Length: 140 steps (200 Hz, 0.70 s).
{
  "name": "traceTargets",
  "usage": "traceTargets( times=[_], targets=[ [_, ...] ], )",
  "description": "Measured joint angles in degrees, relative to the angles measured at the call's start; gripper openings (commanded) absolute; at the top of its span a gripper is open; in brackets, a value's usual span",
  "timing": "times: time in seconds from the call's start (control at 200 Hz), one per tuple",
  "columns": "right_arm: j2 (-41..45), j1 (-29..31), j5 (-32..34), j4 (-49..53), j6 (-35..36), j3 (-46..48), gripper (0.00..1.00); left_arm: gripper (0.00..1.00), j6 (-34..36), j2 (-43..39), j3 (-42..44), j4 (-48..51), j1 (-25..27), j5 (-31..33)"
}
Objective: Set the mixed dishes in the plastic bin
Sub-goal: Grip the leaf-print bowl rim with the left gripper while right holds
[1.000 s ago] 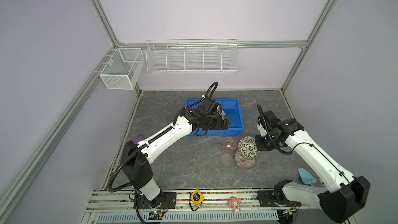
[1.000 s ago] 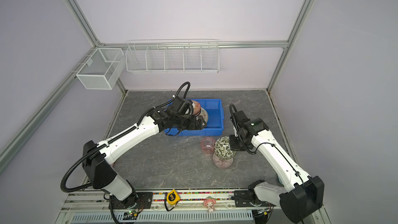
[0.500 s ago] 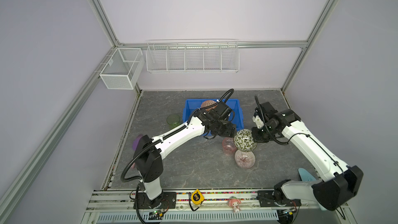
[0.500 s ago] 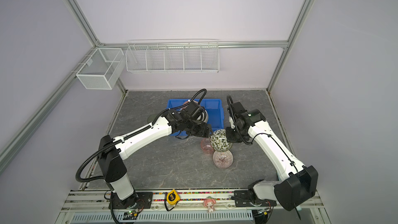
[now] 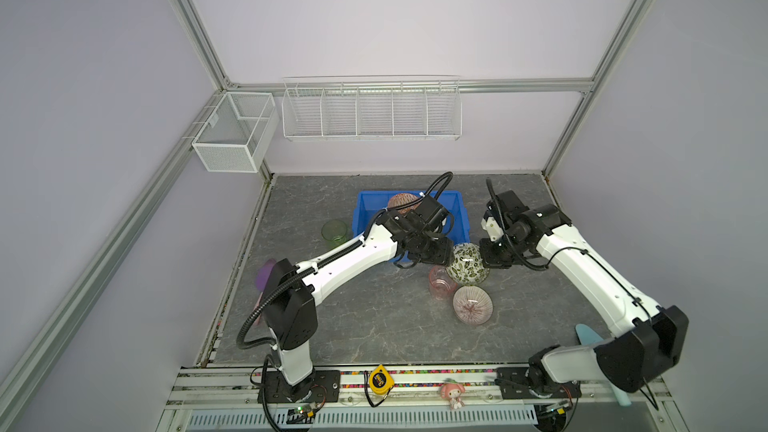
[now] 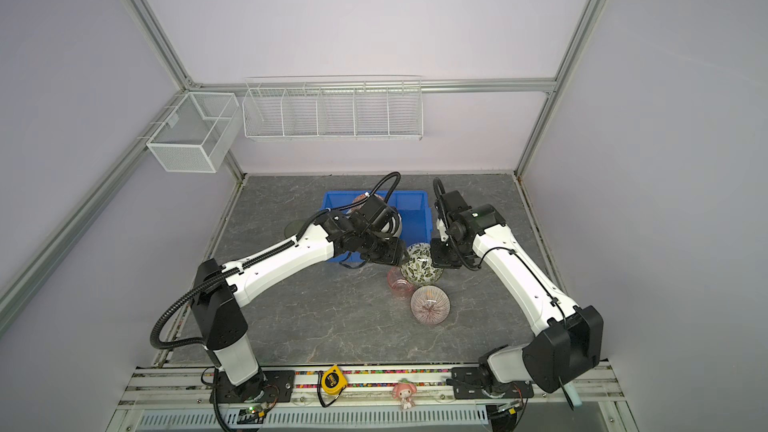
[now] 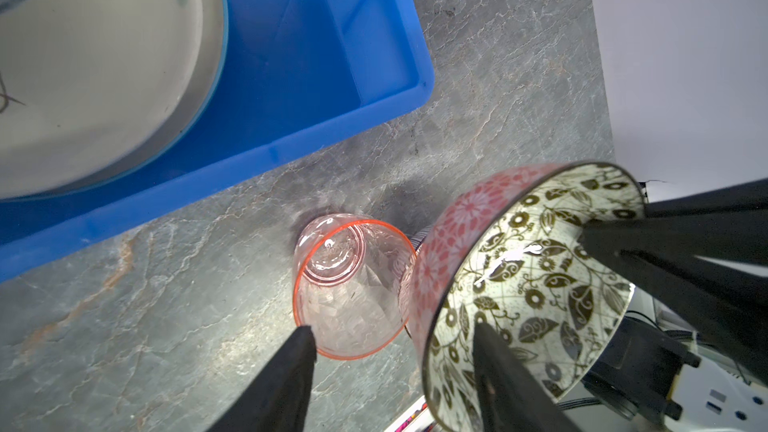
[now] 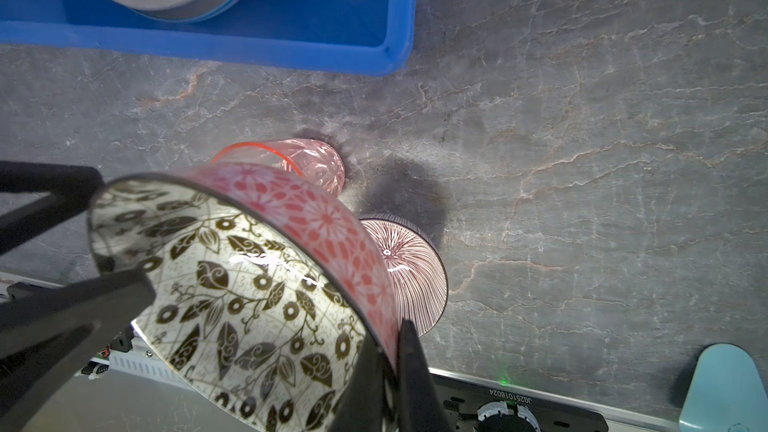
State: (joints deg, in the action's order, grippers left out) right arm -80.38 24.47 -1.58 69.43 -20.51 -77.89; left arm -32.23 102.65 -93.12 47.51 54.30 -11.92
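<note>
Right gripper (image 8: pixel 392 336) clamped on the rim of the leaf-print bowl (image 5: pixel 467 264), 1 finger inside the wall and 1 on the pink-flowered outside; in both top views the grip sits at the bowl's 3 o'clock. Left gripper (image 7: pixel 391 326) at the bowl's 9 o'clock, jaws apart and straddling the opposite rim: 1 finger inside the bowl, the other outside it, just beside the pink cup (image 7: pixel 345 292). Bowl tilted, lifted off the grey stone-look tabletop (image 5: pixel 353 326), hanging at 5 o'clock of the blue bin (image 5: pixel 365 218), just outside its corner. Bin holds a pale plate (image 7: pixel 104 56) with a blossom print, plus a brownish patterned dish (image 5: pixel 402 201) toward its 12 o'clock wall, partly hidden by the left arm. On the tabletop: pink cup upright at 8 o'clock of the held bowl; striped bowl (image 5: pixel 472 305) at 6 o'clock of it, near the cup; green cup (image 5: pixel 333 231) at 9 o'clock of the bin, just outside its wall. Off at 8 o'clock of the bin, purple spatula (image 5: pixel 264 275), half covered by the left arm. Near the tabletop's edge, light-blue spatula (image 8: pixel 723 388), well apart from the dishes.
</note>
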Motion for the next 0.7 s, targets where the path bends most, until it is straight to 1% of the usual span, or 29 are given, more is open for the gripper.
traceTargets(
  times=[0.285, 0.7],
  targets=[
    [-0.22, 0.0, -0.94, -1.01, 0.0, -1.25, 0.07, 0.39, -0.02, 0.42, -0.04, -0.02, 0.0, -0.15],
    [-0.39, 0.68, -1.53, -2.05, -0.04, -1.25, 0.07, 0.2, -0.07, 1.9, -1.14, 0.04, 0.0, -0.04]
  ],
)
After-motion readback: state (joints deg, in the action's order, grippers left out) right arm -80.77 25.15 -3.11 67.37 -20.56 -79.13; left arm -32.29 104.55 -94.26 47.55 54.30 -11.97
